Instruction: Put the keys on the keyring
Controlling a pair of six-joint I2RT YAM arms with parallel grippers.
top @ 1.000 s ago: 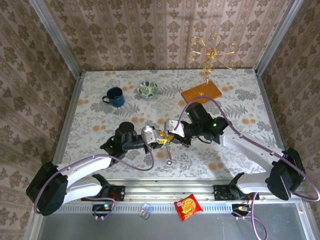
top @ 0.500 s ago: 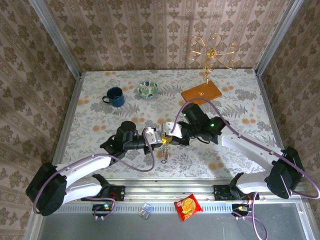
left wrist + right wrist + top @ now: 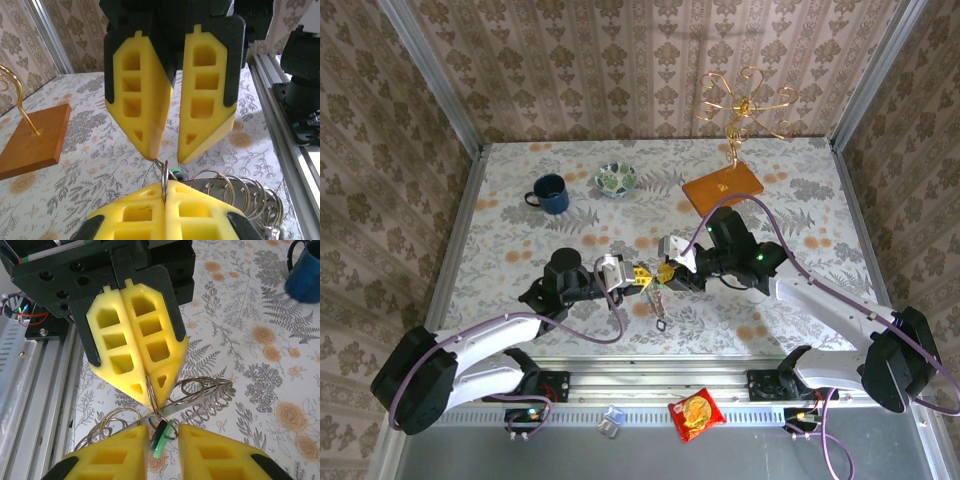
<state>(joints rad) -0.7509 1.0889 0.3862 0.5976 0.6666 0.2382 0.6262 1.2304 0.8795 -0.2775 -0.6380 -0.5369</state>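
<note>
My left gripper is shut on a thin steel keyring, which stands on edge out of its yellow pads. A metal strip carrying several more rings hangs from it, above the table. The key with the bright green head dangles off the ring. It hangs in the gap of my right gripper, whose jaws stand open on either side without touching it. The right gripper faces the left one tip to tip. From the left wrist, the green head peeks out behind the ring.
At the back left stand a blue mug and a small patterned bowl. A gold wire stand on an orange wooden base is at the back right. A red snack packet lies on the front rail below the arms.
The two grippers have drawn slightly apart: the left wrist pulled back to the left, the right arm shifted right. The ring bunch still hangs between them.
</note>
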